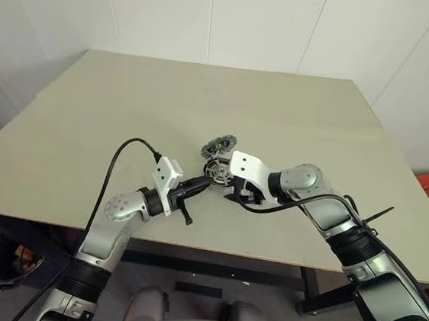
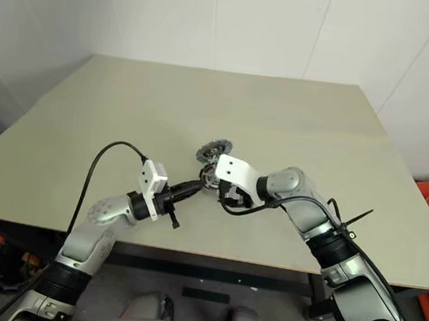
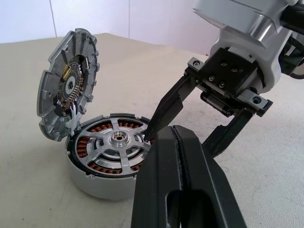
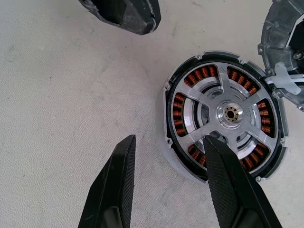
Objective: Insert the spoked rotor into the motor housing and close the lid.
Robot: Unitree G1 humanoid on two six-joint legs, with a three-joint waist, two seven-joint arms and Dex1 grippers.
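Tabletop (image 1: 127, 113): spoked rotor (image 4: 228, 114) in motor housing (image 3: 102, 183), right fingers (image 4: 223, 175) apart over rim, left fingers (image 3: 190, 185) closed, empty.

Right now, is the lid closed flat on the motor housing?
No, the lid stands tilted up at the edge of the motor housing, leaving the spoked rotor uncovered.

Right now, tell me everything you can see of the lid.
The lid is a silvery-grey metal disc with a notched, finned rim; its inner face shows a dark centre with small gold parts. It stands open, tilted up nearly on edge, attached at its lower rim to the motor housing by a small white piece. The spoked rotor already sits in the housing beneath it. Neither gripper touches the lid.
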